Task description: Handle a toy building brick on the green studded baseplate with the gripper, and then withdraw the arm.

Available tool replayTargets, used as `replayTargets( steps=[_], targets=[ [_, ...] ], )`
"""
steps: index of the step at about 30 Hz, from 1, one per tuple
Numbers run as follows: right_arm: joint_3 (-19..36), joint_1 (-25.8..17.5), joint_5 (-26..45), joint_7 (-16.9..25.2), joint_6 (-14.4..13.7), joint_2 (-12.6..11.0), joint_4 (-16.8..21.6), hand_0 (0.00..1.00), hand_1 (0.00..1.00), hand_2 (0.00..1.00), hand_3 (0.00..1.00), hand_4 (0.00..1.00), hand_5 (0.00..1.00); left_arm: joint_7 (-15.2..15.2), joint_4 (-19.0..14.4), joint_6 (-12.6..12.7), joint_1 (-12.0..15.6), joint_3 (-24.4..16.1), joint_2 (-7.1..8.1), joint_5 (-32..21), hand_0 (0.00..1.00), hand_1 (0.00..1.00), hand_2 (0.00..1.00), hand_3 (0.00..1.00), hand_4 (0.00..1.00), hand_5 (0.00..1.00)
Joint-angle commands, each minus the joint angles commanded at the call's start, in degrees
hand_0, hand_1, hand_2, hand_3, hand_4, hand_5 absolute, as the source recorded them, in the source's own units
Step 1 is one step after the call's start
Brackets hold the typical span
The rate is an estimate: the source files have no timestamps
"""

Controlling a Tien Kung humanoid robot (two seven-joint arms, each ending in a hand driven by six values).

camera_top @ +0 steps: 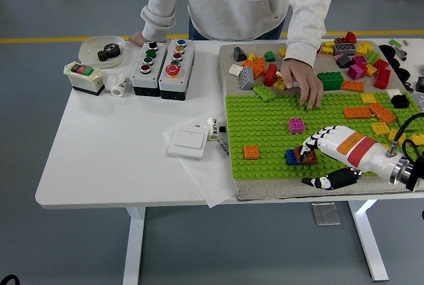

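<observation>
Landmark: green baseplate on the worktop. Task brick = brown brick, near the baseplate's front edge, touching a blue brick on its left side.

Right robot hand comes in low from the baseplate's right-front corner; white fingers curl over the brown brick's top, dark thumb sits off the baseplate's front edge. Not clenched on the brick yet, thumb is still clear of it.

To do the step well (my read): seat the grip w/ thumb opposing the fingers, pull or press straight along the studs, no twisting, so the blue neighbour isn't dragged. Then back the arm out toward the right-front corner, staying low.

Person's hand rests on the baseplate's far edge, by the loose bricks; keep well apart from it. Left arm not visible.
</observation>
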Motion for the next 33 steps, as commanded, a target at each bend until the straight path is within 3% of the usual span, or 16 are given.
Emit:
replayTargets(
  steps=[33],
  targets=[
    [1.2, 0.0, -0.4, -0.1, -0.1, -0.3, 0.6, 0.688, 0.664, 0.703, 0.59, 0.817, 0.669, 0.0, 0.1, 0.3, 0.0, 0.0, -0.01, 0.3, 0.731, 0.73, 0.741, 0.596, 0.66, 0.599]
  ],
)
